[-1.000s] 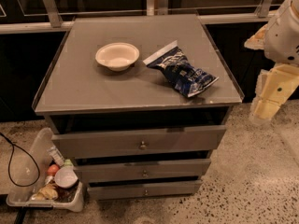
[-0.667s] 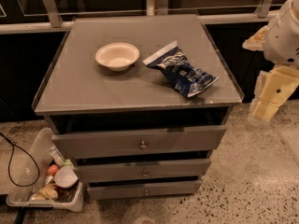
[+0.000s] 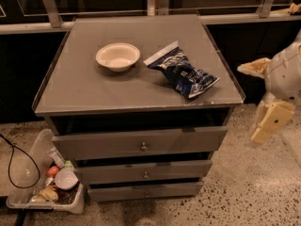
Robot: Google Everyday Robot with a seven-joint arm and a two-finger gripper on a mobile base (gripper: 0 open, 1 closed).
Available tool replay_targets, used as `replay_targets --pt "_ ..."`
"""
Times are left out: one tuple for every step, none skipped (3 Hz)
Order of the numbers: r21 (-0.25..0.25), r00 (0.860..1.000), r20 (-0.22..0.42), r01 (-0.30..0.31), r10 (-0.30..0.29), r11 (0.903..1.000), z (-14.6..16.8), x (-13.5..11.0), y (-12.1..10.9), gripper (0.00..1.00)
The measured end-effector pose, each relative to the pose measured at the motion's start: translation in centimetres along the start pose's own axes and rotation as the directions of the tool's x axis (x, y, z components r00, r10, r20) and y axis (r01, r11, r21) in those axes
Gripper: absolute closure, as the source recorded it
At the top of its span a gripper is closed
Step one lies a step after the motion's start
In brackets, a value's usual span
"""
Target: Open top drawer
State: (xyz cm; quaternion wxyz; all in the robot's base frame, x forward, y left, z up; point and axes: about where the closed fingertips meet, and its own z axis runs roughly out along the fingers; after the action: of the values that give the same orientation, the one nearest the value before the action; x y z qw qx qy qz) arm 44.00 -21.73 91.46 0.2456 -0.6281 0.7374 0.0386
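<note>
The top drawer (image 3: 103,145) is the widest grey front under the cabinet top, with a small round metal knob (image 3: 144,146) at its centre. A dark gap runs above it, and none of its interior shows. Two narrower grey drawer fronts (image 3: 145,172) sit below it. My gripper (image 3: 269,122), cream-coloured on a white arm (image 3: 286,74), hangs in the air to the right of the cabinet, higher than the top drawer. It is well apart from the knob and touches nothing.
A white bowl (image 3: 118,56) and a blue snack bag (image 3: 182,72) lie on the grey cabinet top (image 3: 84,88). A clear plastic bin (image 3: 28,166) with several small items stands on the speckled floor at the left, beside a black cable (image 3: 11,166). A rail (image 3: 117,25) runs behind.
My arm and gripper have come lower at the right side of the cabinet. The drawers, bowl and bag have not moved.
</note>
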Motion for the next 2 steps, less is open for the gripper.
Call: replay_targets --pt "-0.010 0.990 0.135 0.035 -0.033 0.9993 3.84 1.59 1.16 0.00" --pt "-0.001 0.986 0.146 0.080 -0.079 0.9968 3.75 1.44 1.22 0.00"
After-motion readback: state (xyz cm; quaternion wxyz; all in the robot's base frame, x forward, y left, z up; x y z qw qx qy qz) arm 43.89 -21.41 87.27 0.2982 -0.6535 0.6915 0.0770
